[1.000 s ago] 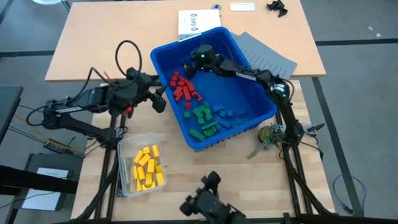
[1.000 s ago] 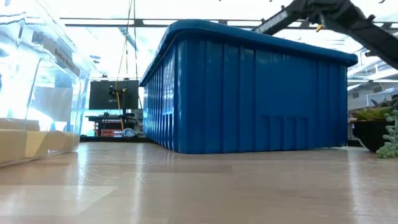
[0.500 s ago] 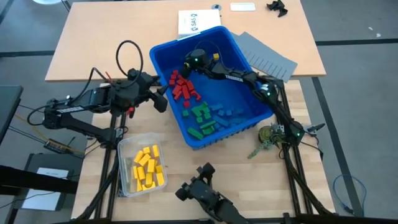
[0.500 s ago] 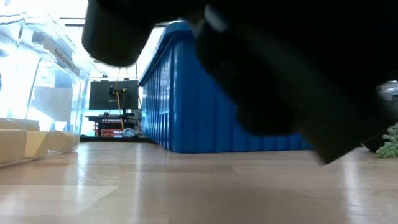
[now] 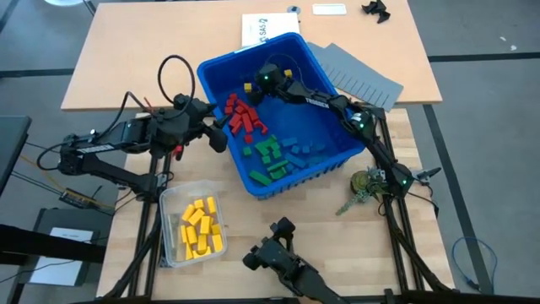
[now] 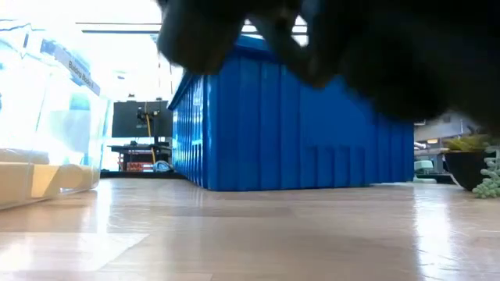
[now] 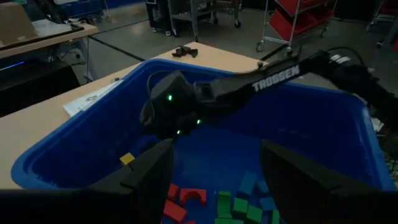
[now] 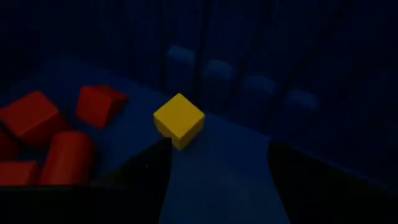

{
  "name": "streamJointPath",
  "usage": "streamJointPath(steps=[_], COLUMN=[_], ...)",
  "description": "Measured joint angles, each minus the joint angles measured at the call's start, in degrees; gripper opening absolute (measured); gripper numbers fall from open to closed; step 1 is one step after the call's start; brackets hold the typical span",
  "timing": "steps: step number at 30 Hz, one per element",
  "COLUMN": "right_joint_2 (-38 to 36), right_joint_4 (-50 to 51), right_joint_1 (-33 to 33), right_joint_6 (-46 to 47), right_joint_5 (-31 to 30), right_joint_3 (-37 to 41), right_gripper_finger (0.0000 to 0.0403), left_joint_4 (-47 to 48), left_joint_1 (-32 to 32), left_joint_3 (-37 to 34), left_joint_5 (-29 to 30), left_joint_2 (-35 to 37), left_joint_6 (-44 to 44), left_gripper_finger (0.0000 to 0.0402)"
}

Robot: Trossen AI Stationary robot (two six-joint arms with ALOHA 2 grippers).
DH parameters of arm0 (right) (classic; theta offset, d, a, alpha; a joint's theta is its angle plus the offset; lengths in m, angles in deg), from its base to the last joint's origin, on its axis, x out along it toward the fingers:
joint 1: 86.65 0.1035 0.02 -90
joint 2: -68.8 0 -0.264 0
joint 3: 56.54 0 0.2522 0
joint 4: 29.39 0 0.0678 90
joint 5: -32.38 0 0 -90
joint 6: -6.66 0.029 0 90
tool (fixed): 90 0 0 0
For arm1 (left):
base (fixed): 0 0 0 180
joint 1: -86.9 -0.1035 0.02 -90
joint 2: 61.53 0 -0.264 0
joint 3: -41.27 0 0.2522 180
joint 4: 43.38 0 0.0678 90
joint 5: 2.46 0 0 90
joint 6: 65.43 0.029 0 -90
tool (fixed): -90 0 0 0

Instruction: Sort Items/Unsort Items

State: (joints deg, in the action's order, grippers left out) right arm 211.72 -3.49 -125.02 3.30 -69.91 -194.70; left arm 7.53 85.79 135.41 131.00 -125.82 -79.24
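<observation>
The items lie in the blue bin (image 5: 337, 127): red blocks (image 5: 242, 118), green ones (image 5: 270, 154) and blue ones (image 5: 305, 150). One yellow block (image 5: 247, 85) sits on the bin's floor near the far left corner. My right gripper (image 5: 256, 82) is down inside that corner, open, and the yellow block (image 8: 179, 121) lies just ahead of its fingertips (image 8: 217, 149). My left gripper (image 5: 221, 135) hovers open outside the bin's left wall, looking into the bin (image 7: 214, 152). More yellow blocks (image 5: 201, 226) fill a clear tub. My right gripper points slanting down into the bin from the right. Its open fingers stand short of the yellow block and do not touch it. Whether its fingertips (image 8: 149, 163) rest on the bin's floor cannot be told.
The clear tub (image 5: 169, 203) stands at the near left. Grey slotted sheets (image 5: 364, 78) and a white paper (image 5: 265, 32) lie behind the bin, and a small plant (image 5: 368, 182) stands to its right. A dark jointed device (image 5: 277, 255) at the near edge covers the top of the low view (image 6: 328, 39).
My right gripper has gone down and toward the bin's far left corner, staying open. The blue bin has slid a little toward the table's left and turned slightly, its blocks with it. The dark device at the near edge has shifted and now blocks the low view's top.
</observation>
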Motion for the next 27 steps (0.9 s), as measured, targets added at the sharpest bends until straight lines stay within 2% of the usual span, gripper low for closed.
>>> streamJointPath(steps=[11,17,23,27], right_joint_2=[-17.97,-30.53,-40.89,-45.87], right_joint_4=[18.97,25.86,29.3,31.02], right_joint_1=[0.7,0.61,0.61,0.61], right_joint_6=[-6.23,-9.04,-10.4,-10.4], right_joint_5=[7.14,8.0,7.82,7.76], right_joint_3=[0.0,-0.02,-0.04,2.09], right_gripper_finger=[0.0261,0.0261,0.0261,0.0261], left_joint_4=[-0.16,-1.18,-6.12,-7.06], left_joint_1=[-0.33,-5.68,-14.87,-20.67], left_joint_3=[0.0,0.0,0.11,4.9], left_joint_5=[0.15,-1.4,-12.35,-16.44], left_joint_2=[-1.12,-2.63,-7.53,-14.33], left_joint_6=[0.26,-0.27,1.15,4.19], left_gripper_finger=[0.0248,0.0248,0.0248,0.0248])
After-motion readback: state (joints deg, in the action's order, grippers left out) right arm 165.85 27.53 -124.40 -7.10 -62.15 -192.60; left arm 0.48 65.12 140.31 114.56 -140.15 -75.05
